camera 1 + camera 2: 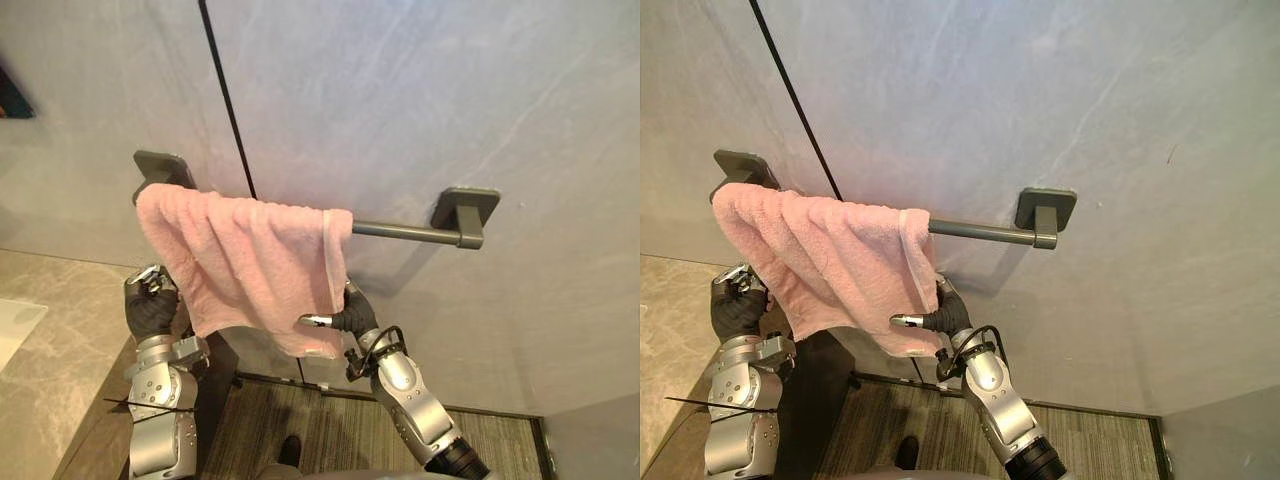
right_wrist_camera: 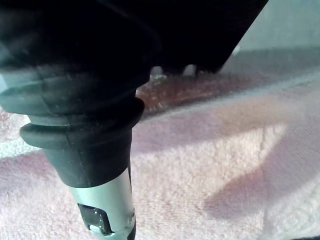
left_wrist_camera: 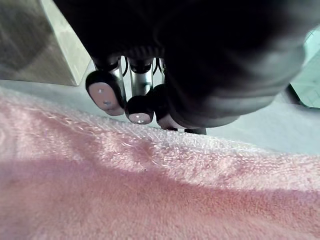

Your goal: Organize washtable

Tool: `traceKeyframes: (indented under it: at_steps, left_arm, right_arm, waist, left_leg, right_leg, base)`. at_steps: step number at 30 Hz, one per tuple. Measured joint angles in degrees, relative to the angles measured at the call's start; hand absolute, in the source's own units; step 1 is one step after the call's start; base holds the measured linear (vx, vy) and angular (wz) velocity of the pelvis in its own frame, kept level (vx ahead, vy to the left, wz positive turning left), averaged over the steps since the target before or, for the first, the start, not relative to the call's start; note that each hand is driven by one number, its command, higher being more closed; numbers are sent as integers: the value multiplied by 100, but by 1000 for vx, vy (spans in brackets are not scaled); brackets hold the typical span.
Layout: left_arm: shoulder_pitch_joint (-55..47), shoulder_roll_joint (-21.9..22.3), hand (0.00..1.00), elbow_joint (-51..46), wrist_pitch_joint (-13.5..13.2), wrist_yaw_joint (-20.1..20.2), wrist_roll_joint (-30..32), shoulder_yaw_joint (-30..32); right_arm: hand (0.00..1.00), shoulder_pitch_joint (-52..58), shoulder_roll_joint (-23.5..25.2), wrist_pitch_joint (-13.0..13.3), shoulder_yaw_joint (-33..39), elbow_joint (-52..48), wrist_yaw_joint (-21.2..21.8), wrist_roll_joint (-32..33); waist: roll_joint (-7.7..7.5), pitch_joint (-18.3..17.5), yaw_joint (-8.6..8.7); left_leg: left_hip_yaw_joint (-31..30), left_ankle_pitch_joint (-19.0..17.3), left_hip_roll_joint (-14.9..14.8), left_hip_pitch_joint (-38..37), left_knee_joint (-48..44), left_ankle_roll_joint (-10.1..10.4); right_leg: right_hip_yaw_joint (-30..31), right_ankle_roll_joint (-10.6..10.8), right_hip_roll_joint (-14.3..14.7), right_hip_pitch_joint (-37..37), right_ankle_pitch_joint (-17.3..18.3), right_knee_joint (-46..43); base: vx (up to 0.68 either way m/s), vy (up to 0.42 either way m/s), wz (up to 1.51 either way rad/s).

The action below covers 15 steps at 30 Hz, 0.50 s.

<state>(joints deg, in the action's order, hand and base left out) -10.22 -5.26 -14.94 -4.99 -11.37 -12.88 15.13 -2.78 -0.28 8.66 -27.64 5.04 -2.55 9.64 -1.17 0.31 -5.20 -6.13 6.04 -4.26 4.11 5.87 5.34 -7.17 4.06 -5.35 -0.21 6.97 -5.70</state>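
Left robot hand (image 1: 150, 305) curled empty, right robot hand (image 1: 350, 318) grip untellable: spread the pink terry towel (image 1: 250, 260) evenly along the dark metal rail (image 1: 400, 231).

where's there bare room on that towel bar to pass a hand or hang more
Free: the stretch of dark grey metal towel bar between the right edge of the pink terry towel and the right wall bracket. Crowded: the left part, covered by the towel to the left wall bracket, with the left hand and right hand at the towel's lower edge.
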Motion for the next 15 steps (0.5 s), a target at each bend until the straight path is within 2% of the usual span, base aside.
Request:
traceKeyframes:
  at_steps: [7,9,15]
  left_arm:
    - [-126,2,100,-20,-90,-48,27,9]
    - [-168,6,100,-24,-107,-119,127,22]
    - [-158,61,100,-54,-113,-155,312,30]
  right_arm:
    - [100,59,-17,59,394,-250,-78,-21]
    - [100,100,-17,106,476,-250,-82,-83]
    - [100,216,-23,120,809,-484,-82,-129]
  waist:
    - [63,-130,49]
    - [84,-148,110]
    - [121,-174,117]
  left_leg:
    - [16,5,-3,3,1,0]
    - [24,5,-9,2,0,0]
    - [168,5,-44,-25,0,0]
  right_leg:
    - [18,11,8,4,-53,89]
    - [26,11,14,2,-60,90]
    - [136,10,35,-4,-141,139]
  base:
    - [-6,0,0]
    - [0,0,0]
    - [-17,0,-11]
